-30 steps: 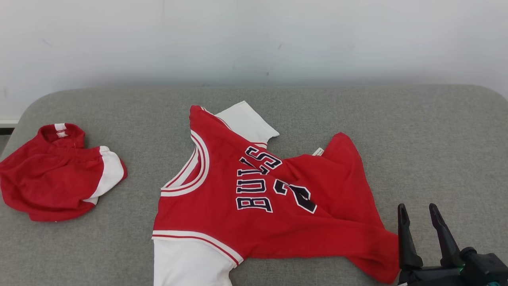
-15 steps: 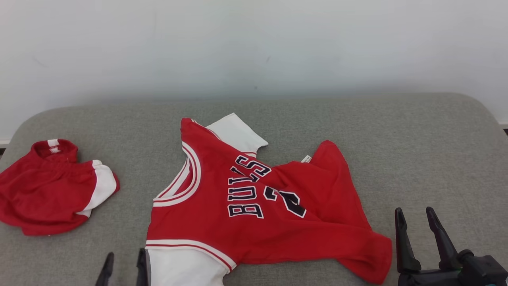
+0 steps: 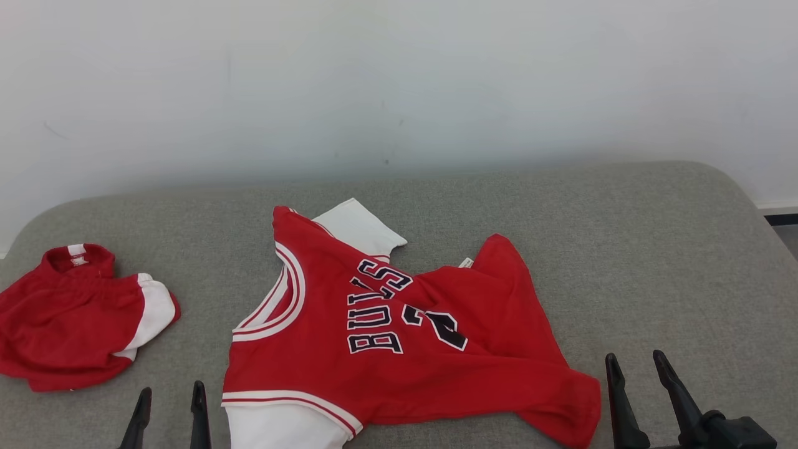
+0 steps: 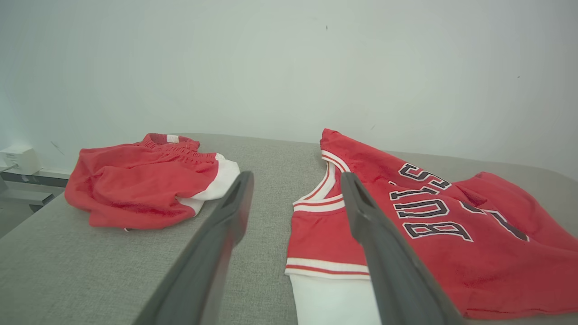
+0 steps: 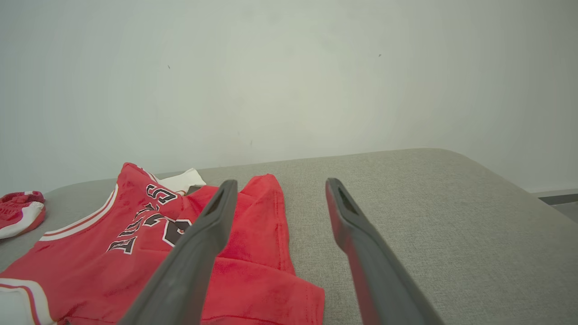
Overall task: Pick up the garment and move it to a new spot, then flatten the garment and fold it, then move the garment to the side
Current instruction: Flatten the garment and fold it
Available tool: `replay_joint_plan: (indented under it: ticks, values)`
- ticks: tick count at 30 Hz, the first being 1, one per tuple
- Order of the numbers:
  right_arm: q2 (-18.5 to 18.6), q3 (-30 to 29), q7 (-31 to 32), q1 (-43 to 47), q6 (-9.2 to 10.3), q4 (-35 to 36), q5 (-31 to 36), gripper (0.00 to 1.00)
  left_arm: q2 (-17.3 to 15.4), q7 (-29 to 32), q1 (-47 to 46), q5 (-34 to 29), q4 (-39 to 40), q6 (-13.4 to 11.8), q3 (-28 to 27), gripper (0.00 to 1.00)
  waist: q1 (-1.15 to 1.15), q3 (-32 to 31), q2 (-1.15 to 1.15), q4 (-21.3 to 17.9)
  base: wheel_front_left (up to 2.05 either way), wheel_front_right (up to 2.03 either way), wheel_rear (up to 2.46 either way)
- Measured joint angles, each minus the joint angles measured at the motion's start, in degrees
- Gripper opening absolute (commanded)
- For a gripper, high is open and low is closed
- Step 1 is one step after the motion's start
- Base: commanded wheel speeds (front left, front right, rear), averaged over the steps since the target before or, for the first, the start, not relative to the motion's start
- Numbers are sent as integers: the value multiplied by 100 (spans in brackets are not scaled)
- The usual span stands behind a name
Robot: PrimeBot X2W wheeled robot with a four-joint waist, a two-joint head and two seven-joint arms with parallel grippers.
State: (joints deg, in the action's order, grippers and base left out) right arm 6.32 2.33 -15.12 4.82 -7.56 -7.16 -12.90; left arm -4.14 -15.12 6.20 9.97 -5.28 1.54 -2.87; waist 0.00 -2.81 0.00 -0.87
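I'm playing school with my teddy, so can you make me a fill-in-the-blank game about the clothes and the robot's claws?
The jersey is mostly ____ with white sleeves.
The shorts lie on the robot's ____ side of the jersey.
The left gripper and the right gripper are both ____, holding nothing.
The clothes lie on a ____ padded surface.
Missing words: red, left, open, gray.

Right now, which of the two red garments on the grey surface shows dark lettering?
The spread-out jersey in the middle; it bears dark letters and a number. The bunched shorts to its left show none.
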Motion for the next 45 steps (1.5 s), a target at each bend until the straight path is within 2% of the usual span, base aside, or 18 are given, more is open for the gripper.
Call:
replay_joint_plan:
  ticks: [3, 14, 24, 36, 40, 45]
  values:
    - [47, 52, 32, 17, 0, -74, 0, 100, -31, 0, 0, -91, -79, -2, -44, 100, 0, -45, 0, -4, 0, 0, 0]
    - [215, 57, 149, 235, 0, 71, -7, 100, -203, 0, 273, -81, -15, 294, -67, 100, 0, -149, 0, 77, 0, 0, 0]
    - [191, 71, 237, 276, 0, 148, -14, 100, -200, 0, 344, -90, -33, 309, -51, 100, 1, -148, 0, 208, 0, 0, 0]
    - [187, 68, 249, 278, 0, 79, -30, 100, -164, 0, 307, -124, -138, 336, -4, 100, 1, -96, 1, 172, 0, 0, 0]
    - [188, -16, 249, 278, 0, -77, -93, 100, -145, 0, 307, -116, -315, 376, 118, 100, 1, -74, 1, 170, 0, 0, 0]
    - [253, -47, 242, 204, 0, -695, -223, 100, -132, 1, 310, -83, -872, 465, 436, 100, 1, -2, 1, 148, 0, 0, 0]
